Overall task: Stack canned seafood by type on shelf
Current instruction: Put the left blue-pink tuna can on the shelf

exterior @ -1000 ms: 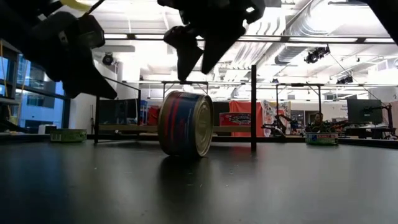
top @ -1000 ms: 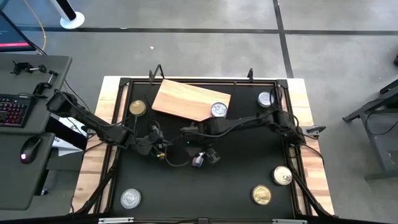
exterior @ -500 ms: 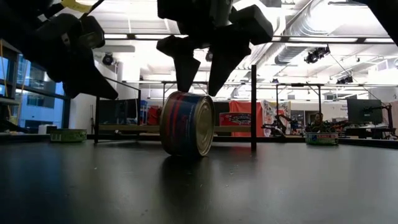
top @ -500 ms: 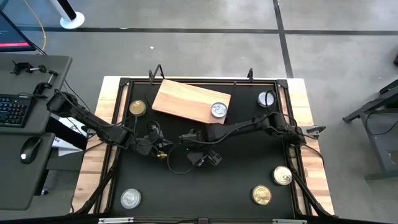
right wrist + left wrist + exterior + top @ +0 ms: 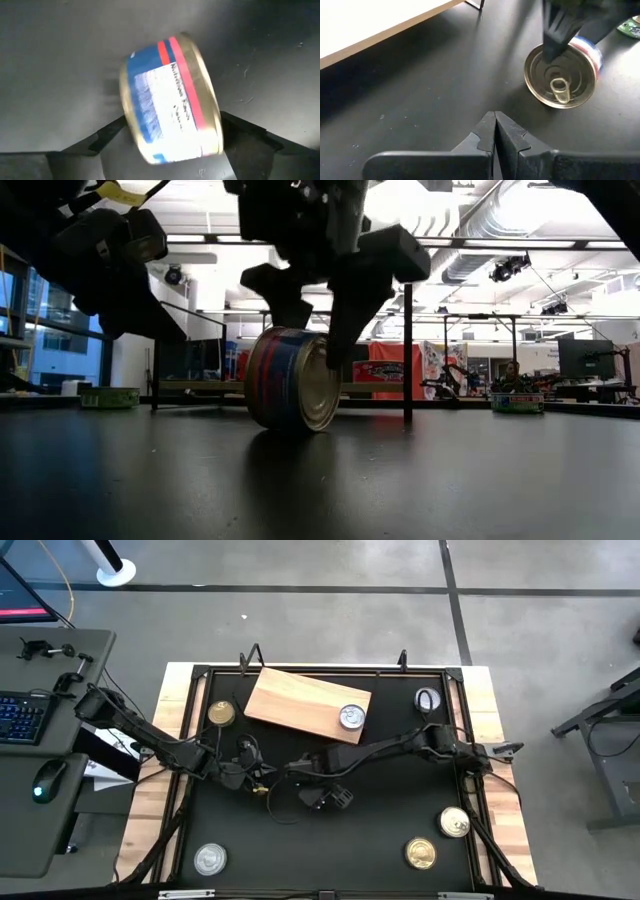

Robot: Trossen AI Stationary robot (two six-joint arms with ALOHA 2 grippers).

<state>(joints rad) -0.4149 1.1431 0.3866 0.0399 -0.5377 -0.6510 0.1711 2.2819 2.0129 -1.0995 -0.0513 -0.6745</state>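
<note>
Low view: right tool [image 5: 310,315] straddles tipped can [image 5: 290,380] (left tool [image 5: 495,135] nearby).

My dark two-finger gripper [image 5: 312,315] straddles a blue-and-red labelled round metal tin [image 5: 291,379] standing on edge on the black table [image 5: 400,480].

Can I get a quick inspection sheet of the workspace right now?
Surface: black table in a pale wooden frame.
Job's things: wooden board at the back, one silver-topped can on it. One can on its edge mid-table. Loose cans: gold-topped, silver-topped, silver-topped, two gold-topped.
Clutter: nothing seen.
Grippers: right gripper open, fingers either side of the can on its edge. Left gripper shut, empty, beside it.
Cables: a loop near the grippers.
Surroundings: desk with keyboard and mouse on the left.
</note>
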